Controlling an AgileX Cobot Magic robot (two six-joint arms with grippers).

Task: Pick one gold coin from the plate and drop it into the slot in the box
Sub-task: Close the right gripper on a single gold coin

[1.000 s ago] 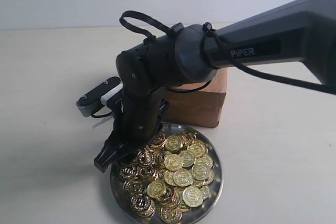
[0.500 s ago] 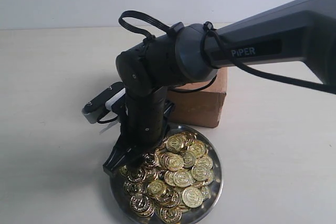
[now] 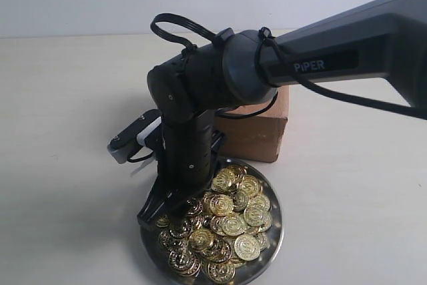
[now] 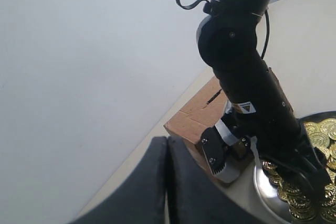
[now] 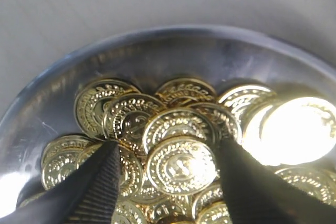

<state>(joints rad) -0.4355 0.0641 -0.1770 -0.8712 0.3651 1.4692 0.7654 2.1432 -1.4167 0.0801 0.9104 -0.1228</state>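
Gold coin [image 5: 181, 165] lies flat, face up, atop other coins [image 5: 105, 106] in the plate [image 5: 157, 59], between the parted fingers of the right gripper [image 5: 170, 153]. The left gripper [image 4: 167, 187] looks closed.

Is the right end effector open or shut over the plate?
Open: the right end effector has its fingers apart, coins between.

The right arm [image 3: 347, 51] reaches in above the plate [image 3: 279, 235], bends sharply at the wrist and points almost straight down. The right gripper [image 3: 157, 213] stands just inside the plate's left rim, tips low in the plate, its two fingers [image 5: 94, 182] spread wide apart. The left gripper [image 4: 167, 148] sits well apart from the plate, its fingers pressed together with only a thin seam between them.
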